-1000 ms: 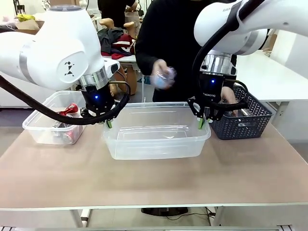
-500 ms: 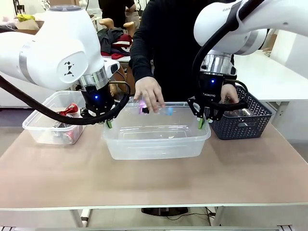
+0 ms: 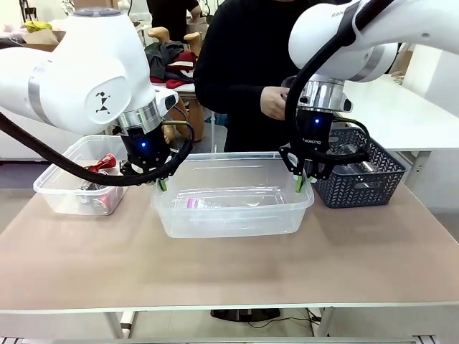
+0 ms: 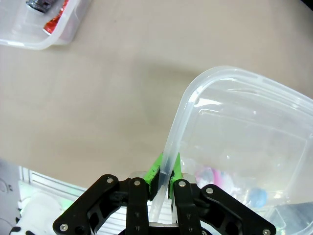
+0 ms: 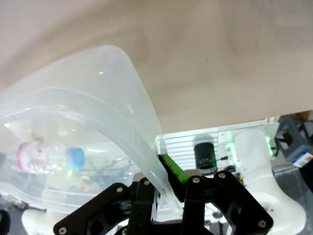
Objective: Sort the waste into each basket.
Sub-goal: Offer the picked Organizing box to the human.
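A plain tan table (image 3: 229, 272) with a smooth matt top fills the foreground; a cluttered workroom lies beyond it. A person in a black top (image 3: 244, 64) stands at the far side, one hand (image 3: 274, 102) raised at chest height near the right arm.

The large tub (image 3: 233, 208) is held up above the middle of the table. It is clear, colourless plastic, rectangular, with rounded corners and a rolled rim. A clear plastic bottle (image 3: 215, 203) with a pink band lies on its side on the tub floor; the right wrist view shows its blue cap (image 5: 75, 158).

The small tub (image 3: 79, 183), of the same clear plastic, stands at the table's left end, apart from the large one. Red cans (image 3: 102, 163) lie inside it.

A dark lattice basket (image 3: 356, 172) stands at the right end, just beside the large tub and partly hidden by the right arm.

Both white arms hang down over the large tub's short ends. The left gripper (image 3: 162, 184) is clamped on the left rim; the left wrist view shows the rim pinched between its green pads (image 4: 157, 164). The right gripper (image 3: 300, 182) is likewise closed on the right rim, wall held between its pads (image 5: 172, 169).
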Controlling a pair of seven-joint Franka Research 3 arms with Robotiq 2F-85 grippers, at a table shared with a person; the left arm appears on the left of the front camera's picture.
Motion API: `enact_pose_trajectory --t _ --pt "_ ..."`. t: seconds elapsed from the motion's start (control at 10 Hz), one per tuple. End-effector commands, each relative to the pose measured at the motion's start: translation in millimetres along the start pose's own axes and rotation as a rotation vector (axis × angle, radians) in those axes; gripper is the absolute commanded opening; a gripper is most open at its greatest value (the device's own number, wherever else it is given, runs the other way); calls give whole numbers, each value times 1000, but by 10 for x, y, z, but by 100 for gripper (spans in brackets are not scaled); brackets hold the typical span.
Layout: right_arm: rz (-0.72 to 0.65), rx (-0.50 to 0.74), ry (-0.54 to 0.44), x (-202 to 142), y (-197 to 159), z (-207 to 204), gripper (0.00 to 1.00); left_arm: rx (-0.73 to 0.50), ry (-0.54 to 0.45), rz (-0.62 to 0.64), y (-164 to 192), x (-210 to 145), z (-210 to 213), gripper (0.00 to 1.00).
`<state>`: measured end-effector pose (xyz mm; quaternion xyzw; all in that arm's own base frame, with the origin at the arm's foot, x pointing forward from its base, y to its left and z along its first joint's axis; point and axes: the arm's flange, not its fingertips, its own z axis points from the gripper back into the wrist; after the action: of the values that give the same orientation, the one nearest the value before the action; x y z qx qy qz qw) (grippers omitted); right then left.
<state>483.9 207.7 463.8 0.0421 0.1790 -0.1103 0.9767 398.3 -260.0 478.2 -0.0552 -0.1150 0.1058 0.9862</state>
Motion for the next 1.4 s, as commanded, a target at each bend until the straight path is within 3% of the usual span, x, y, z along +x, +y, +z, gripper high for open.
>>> enact_pose_trajectory --t 0.0,1.3 --pt "-17 16 -8 -20 7 27 5 -1 -3 16 37 -13 15 6" --pt "-17 16 -8 -20 7 27 5 -1 -3 16 37 -13 15 6"
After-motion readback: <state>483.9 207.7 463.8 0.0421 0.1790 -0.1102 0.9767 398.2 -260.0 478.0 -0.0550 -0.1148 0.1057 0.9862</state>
